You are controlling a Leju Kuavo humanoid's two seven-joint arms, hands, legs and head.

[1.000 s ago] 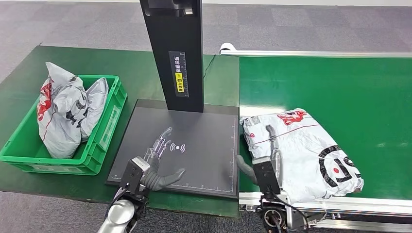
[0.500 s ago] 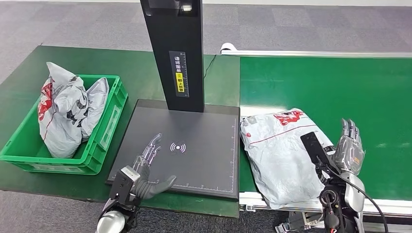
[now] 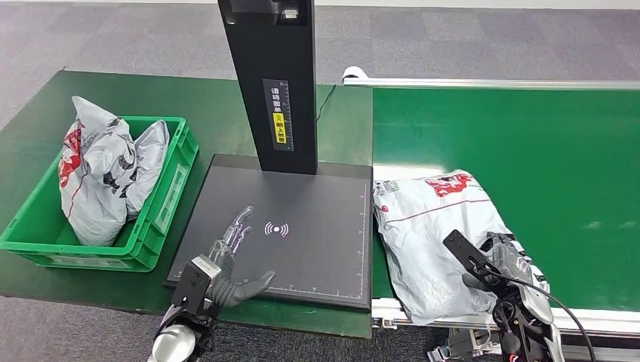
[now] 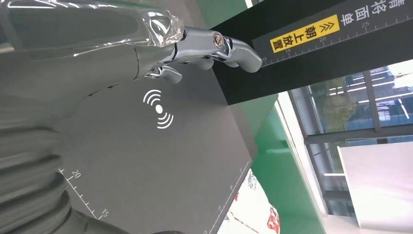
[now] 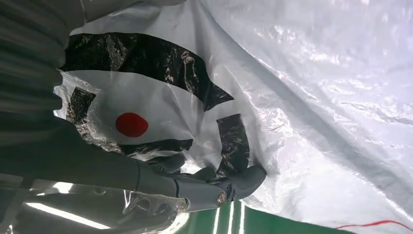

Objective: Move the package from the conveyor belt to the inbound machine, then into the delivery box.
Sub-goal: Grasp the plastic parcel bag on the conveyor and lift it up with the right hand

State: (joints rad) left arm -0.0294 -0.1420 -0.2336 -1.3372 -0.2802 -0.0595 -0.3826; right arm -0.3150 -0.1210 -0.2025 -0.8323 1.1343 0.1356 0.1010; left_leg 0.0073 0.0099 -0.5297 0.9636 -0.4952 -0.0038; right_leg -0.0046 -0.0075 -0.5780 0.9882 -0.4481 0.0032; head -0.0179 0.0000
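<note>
1. Grey poly-mailer package [image 3: 438, 237] lying on the green conveyor belt [image 3: 543, 143], its near-left edge just beside the scanner platform [image 3: 302, 204] of the inbound machine; not yet on the platform.
2. Right hand [image 3: 507, 265] at the package's near-right corner, far side from the platform. Fingers [image 5: 238, 183] open against the crinkled plastic in the right wrist view, beside the black-and-red printed logo; appears to be placed at the bag's edge, though grasp not evident.
3. Change over the last second: right hand shifted from the package's platform-side edge, across and round to the far side, raised and spread half a second ago, now lowered onto the film. Package nudged slightly, printed end turned a little.
4. Left hand [image 3: 234, 260] flat over the platform's near-left part, just short of the wireless symbol [image 3: 277, 228]; fingers extended and apart, holding nothing. Drawn back slightly toward the near edge compared with a second ago.
5. Green delivery box [image 3: 162, 204] well left of the platform, already holding other grey bags [image 3: 106, 173].
6. Reading: first transfer at its grasp stage; drag or lift toward the platform judged next, with thin slack film likely to slip or bunch.
</note>
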